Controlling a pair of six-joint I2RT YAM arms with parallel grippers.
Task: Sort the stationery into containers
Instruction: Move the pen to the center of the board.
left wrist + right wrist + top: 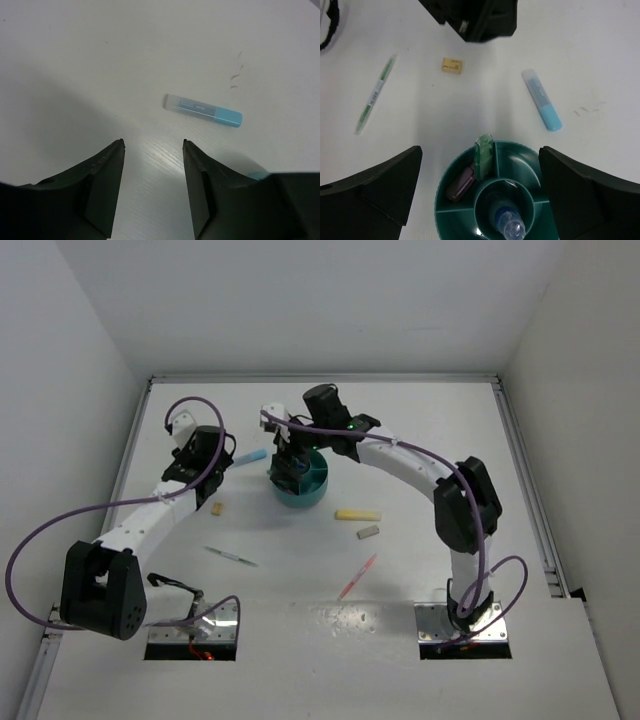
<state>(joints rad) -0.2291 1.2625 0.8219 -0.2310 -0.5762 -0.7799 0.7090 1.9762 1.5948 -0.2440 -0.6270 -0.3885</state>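
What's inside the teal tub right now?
In the teal tub: a blue-capped bottle in the centre well, a mint-green stick upright at a divider, and a mauve item beside it. The near compartments are out of frame.

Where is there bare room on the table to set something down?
Free: the far strip behind the teal tub, and the near patch between red pen, left base and right base. Crowded around the tub, right hand above it.

Tabletop [75, 60]: white, matt, faint linear grain, soft sheen where lit.
Teal tub [522, 146]: smooth moulded plastic, glossy highlights.
Light-blue stick [203, 110]: plastic, one end frosted translucent, the other opaque.
Left hand [153, 145]: dark matt plastic.
Tan block [452, 65]: matt.
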